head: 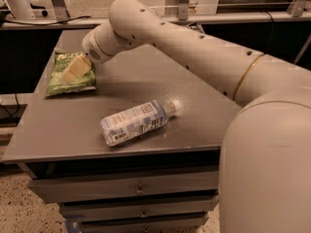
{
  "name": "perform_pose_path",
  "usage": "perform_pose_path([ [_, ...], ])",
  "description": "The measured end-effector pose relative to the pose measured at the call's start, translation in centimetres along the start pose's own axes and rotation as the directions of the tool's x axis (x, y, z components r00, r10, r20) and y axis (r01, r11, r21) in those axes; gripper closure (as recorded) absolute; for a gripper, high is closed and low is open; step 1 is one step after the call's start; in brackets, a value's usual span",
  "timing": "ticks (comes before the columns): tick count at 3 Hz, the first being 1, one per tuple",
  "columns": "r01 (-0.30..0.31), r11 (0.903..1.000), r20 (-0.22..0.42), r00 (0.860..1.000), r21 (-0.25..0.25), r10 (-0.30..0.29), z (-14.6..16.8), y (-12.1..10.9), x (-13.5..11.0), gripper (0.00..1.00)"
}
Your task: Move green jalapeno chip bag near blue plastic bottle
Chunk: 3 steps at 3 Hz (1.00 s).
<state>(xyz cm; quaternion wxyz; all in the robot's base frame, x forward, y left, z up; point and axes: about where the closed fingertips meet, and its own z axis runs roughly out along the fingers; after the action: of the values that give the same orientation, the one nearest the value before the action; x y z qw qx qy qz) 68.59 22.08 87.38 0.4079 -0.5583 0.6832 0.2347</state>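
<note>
The green jalapeno chip bag (68, 80) lies flat at the far left of the grey table top. The gripper (74, 70) is directly over the bag, its pale fingers pointing down-left onto the bag's upper middle. The blue plastic bottle (137, 121) lies on its side near the table's front middle, white cap pointing right. The bottle is well apart from the bag, to its lower right.
The grey table (194, 106) is a cabinet with drawers (136, 188) in its front. My large white arm (194, 52) crosses from the right over the back of the table. The dark blue chip bag is hidden behind the arm. Metal frames stand behind the table.
</note>
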Motion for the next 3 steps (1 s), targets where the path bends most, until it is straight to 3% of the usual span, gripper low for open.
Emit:
perform_pose_path([
  [1,-0.037,0.9993,-0.008,0.999,-0.008,0.037,1.88,-0.07,0.46,0.18],
  [3,-0.056,0.9981,-0.025,0.998,0.025,0.056,1.78,-1.05,0.72,0.64],
])
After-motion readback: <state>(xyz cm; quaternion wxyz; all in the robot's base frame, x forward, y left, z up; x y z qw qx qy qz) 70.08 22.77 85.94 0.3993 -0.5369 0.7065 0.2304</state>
